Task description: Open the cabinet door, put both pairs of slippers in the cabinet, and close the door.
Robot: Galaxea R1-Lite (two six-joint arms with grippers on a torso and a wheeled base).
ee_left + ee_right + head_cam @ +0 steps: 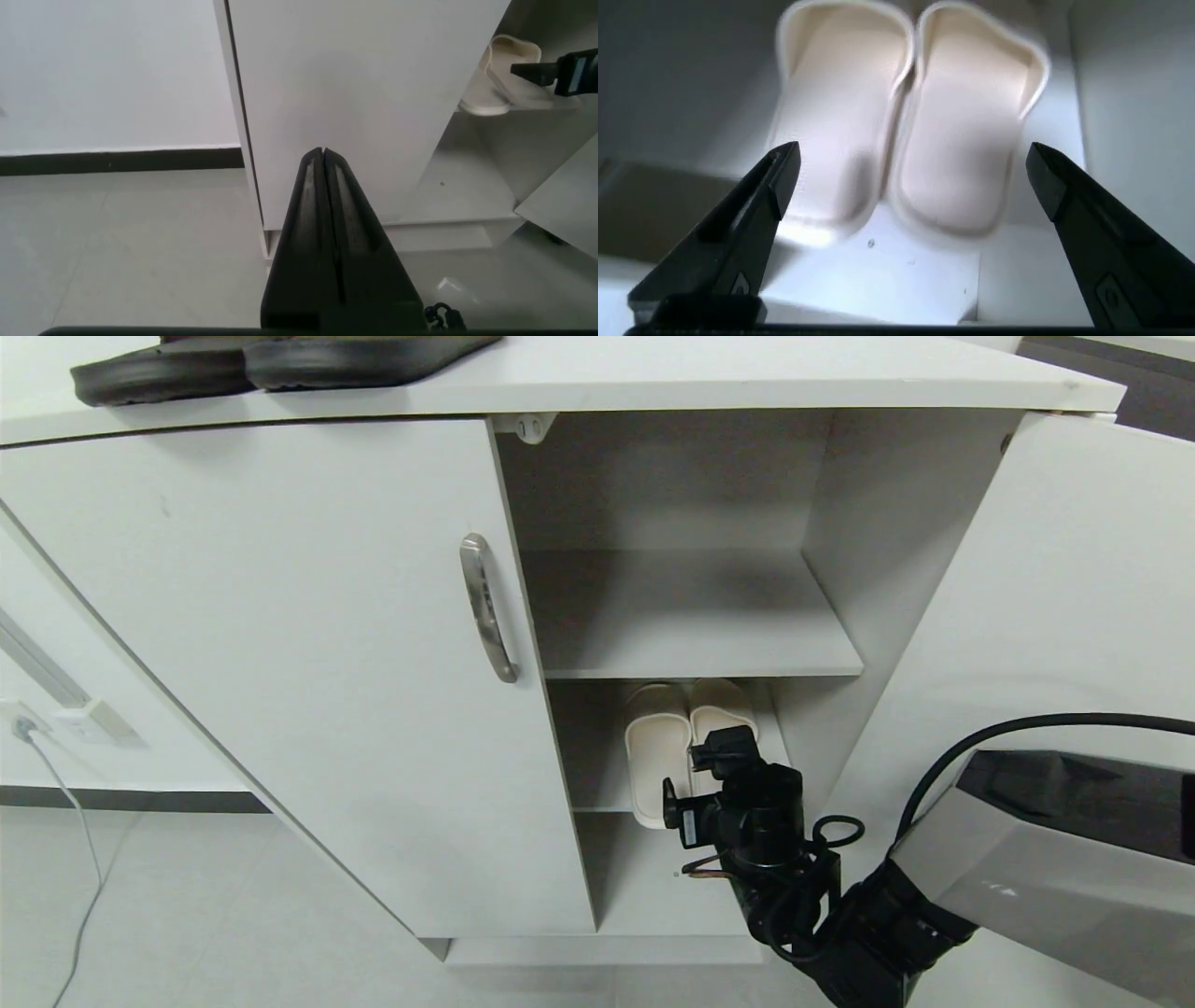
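Note:
A pair of cream slippers (686, 733) lies side by side on the cabinet's middle shelf (597, 798), their heels at the shelf's front edge. My right gripper (913, 173) is open just in front of those heels, holding nothing, with one finger on each side of the pair (906, 121). On the cabinet top at the left rests a pair of dark slippers (280, 359). The right cabinet door (1055, 597) stands open. My left gripper (322, 187) is shut and empty, low over the floor and facing the closed left door (355, 84).
The left door (280, 663) has a metal handle (485, 607) near its inner edge. The upper shelf (691, 616) and the bottom compartment (653, 887) hold nothing. A wall socket (89, 721) with a cable (84, 840) sits low at the far left.

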